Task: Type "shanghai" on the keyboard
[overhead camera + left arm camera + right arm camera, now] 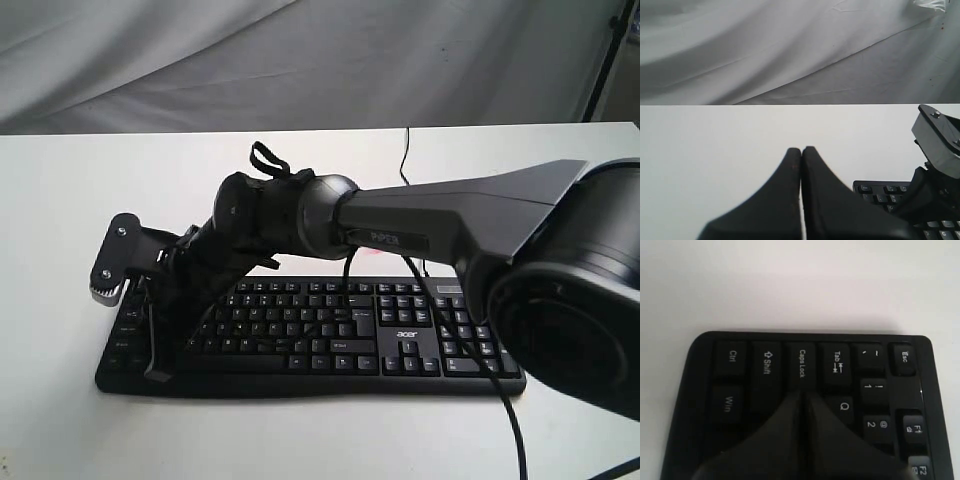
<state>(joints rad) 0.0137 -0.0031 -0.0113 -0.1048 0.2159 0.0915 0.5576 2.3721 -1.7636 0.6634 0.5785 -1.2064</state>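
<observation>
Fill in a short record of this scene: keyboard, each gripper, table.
Keyboard: black Acer keyboard, wired, flat on the white table.
Right gripper: shut, at the keyboard's left end, tips beside the Caps Lock key; contact unclear.
Left gripper: shut, above the table, off the keyboard.

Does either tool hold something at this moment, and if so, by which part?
Nothing is held. Both are shut and empty: the left tool above the table, the right tool over the keyboard near the Caps Lock key.
</observation>
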